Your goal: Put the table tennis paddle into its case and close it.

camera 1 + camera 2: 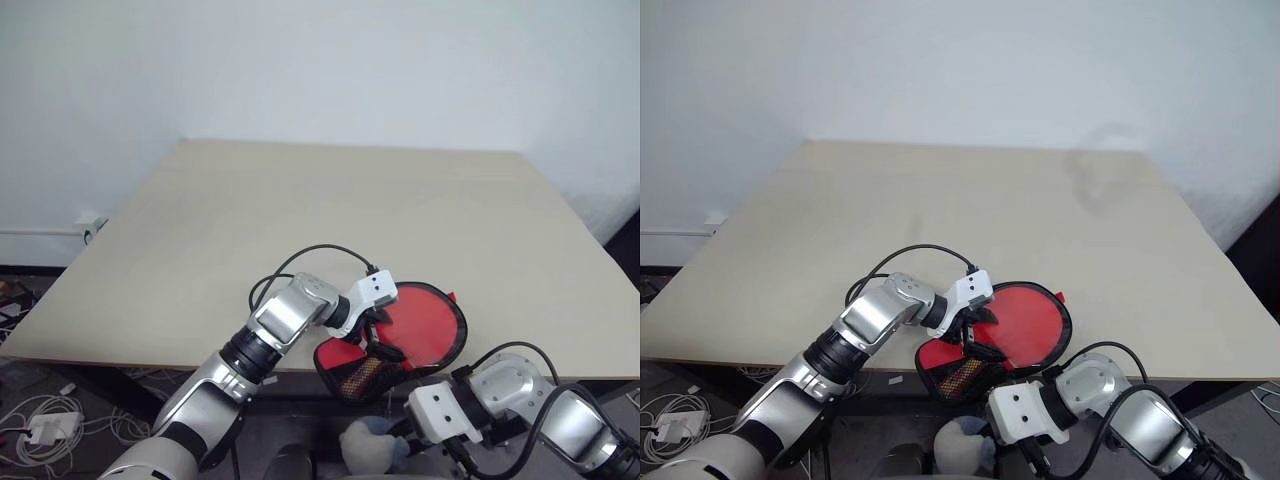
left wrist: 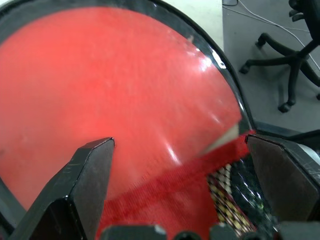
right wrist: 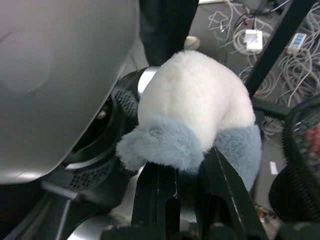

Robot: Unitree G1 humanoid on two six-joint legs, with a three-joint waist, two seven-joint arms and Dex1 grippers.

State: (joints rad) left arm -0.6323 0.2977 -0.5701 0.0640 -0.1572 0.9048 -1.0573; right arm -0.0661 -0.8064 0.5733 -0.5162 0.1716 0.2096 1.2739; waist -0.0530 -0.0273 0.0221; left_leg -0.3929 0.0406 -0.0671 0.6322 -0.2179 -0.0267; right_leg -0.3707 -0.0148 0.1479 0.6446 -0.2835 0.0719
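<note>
Left tool (image 1: pixel 375 335): fingers spread wide over the table tennis paddle (image 1: pixel 425 322). Paddle: red face up, lying in the opened case (image 1: pixel 352 375) at the beige desk's (image 1: pixel 300 220) near edge. Right tool (image 3: pixel 187 172): closed on a grey-blue plush toy (image 3: pixel 200 117), below the desk edge.

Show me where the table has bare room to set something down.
The table is bare from its far edge to the near edge on the left side and on the far right. Crowding is at the near edge, right of centre: the case with the paddle, and the open left gripper over them.
</note>
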